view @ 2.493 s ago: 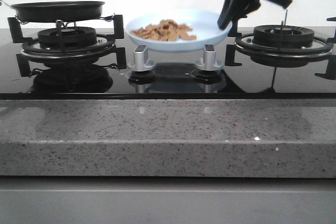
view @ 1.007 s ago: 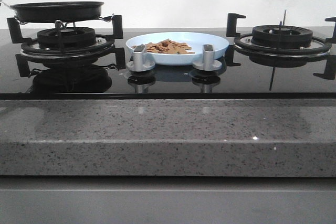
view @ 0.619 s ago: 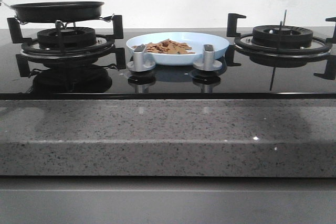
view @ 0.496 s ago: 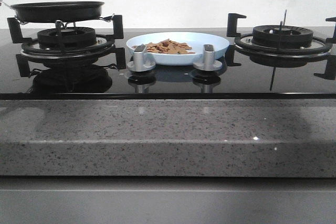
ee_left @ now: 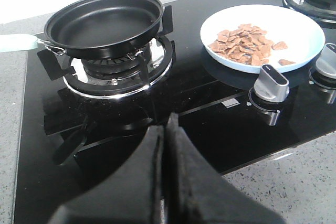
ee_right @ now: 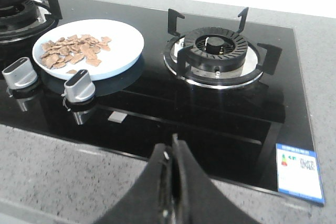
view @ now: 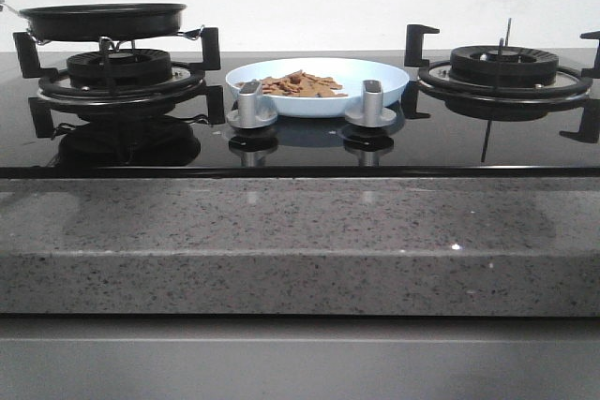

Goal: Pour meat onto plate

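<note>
The pale-blue plate point(view: 375, 81) rests on the black glass hob between the two burners, behind the two knobs. The meat point(view: 302, 84), a pile of small brown-orange pieces, lies on its left part. Plate point(ee_left: 304, 30) and meat point(ee_left: 242, 44) show in the left wrist view, and plate point(ee_right: 123, 40) and meat point(ee_right: 71, 51) in the right wrist view. The black frying pan point(view: 103, 19) sits empty on the left burner point(ee_left: 113, 22). My left gripper point(ee_left: 166, 129) is shut and empty above the hob's front. My right gripper point(ee_right: 172, 153) is shut and empty above the hob's front edge. Neither shows in the front view.
Two silver knobs point(view: 251, 105) point(view: 370, 103) stand in front of the plate. The right burner point(view: 504, 67) carries no pot. A speckled grey stone counter point(view: 300, 241) runs along the front. A blue-white label point(ee_right: 300, 171) is stuck at the hob's right front corner.
The right arm, which held the tilted plate's right rim 2.5 s ago, has let go and risen out of the front view. The plate now lies flat on the hob.
</note>
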Tool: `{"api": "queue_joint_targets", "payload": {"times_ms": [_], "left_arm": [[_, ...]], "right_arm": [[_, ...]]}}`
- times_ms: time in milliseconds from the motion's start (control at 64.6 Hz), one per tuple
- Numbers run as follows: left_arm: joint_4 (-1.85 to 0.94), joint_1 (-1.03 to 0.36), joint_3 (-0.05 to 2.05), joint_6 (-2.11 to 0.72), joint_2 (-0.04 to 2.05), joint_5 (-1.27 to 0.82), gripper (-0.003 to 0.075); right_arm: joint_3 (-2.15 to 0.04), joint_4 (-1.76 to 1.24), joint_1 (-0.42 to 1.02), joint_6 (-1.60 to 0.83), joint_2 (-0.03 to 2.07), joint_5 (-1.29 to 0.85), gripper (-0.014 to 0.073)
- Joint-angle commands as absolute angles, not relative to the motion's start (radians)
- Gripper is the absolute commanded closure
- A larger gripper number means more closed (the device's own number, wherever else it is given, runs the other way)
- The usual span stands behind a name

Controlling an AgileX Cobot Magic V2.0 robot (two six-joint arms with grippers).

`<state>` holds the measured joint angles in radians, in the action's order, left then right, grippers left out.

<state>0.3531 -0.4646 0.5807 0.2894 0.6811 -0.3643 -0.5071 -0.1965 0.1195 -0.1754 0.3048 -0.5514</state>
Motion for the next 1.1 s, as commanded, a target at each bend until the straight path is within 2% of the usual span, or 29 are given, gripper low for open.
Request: {"api": "queue_joint_targets", "payload": {"times_ms": [0, 790, 867, 991, 1084], "left_arm": [[0.361, -0.473, 0.609, 0.297, 0.679, -0.288, 0.0741], [0.361, -0.473, 0.609, 0.294, 0.679, -0.288, 0.0741], [0.311, -0.473, 0.609, 0.237, 0.679, -0.286, 0.0741], [0.107, -0.473, 0.609, -0.007, 0.677, -0.273, 0.0741], [0.072, -0.473, 0.607, -0.034, 0.673, -0.229, 0.0741]], "right_arm": [[-0.504, -0.193, 0.118, -0.188, 0.266, -0.461, 0.0657], [-0.504, -0.2, 0.118, -0.187, 0.249, -0.468, 0.0657], [-0.504, -0.2, 0.118, -0.187, 0.249, -0.468, 0.0657], [-0.504, -0.2, 0.118, -0.187, 0.249, -0.468, 0.0657], [-0.504, -0.2, 0.118, -0.187, 0.249, -0.468, 0.0657]]}}
